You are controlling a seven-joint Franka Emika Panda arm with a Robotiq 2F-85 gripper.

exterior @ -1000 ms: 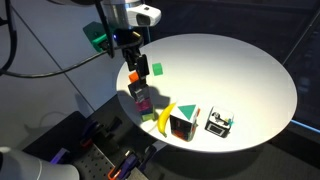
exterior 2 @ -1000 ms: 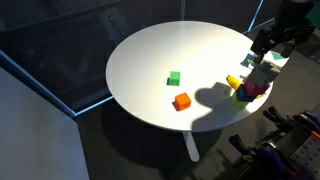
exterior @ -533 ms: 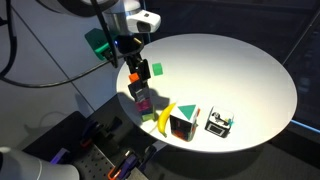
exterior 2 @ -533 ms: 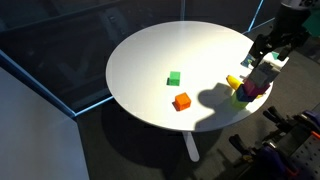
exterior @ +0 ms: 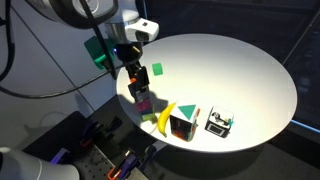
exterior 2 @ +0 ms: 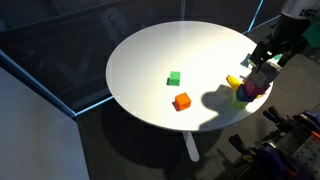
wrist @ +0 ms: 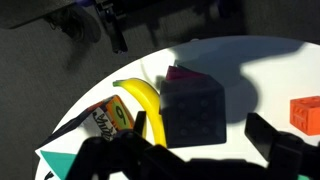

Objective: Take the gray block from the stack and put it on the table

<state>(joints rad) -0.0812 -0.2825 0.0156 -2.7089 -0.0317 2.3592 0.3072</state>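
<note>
In the wrist view the gray block point(wrist: 190, 110) tops the stack, with a magenta cube point(wrist: 180, 72) showing just beneath it. My gripper point(wrist: 200, 134) is open, one finger on each side of the gray block, and is not closed on it. In both exterior views the gripper point(exterior: 133, 73) point(exterior 2: 265, 63) hangs just above the stack point(exterior: 142, 99) point(exterior 2: 249, 90), near the edge of the round white table point(exterior: 240, 70) point(exterior 2: 170, 50).
A banana point(wrist: 146, 106) point(exterior: 165, 116) lies right beside the stack, next to a colourful box point(exterior: 183, 124) and a small dark object point(exterior: 219, 123). An orange cube point(exterior 2: 182, 101) point(wrist: 306, 113) and a flat green block point(exterior 2: 174, 78) point(exterior: 158, 69) sit apart on the table.
My gripper has come down toward the stack, still open. The blocks have not moved.
</note>
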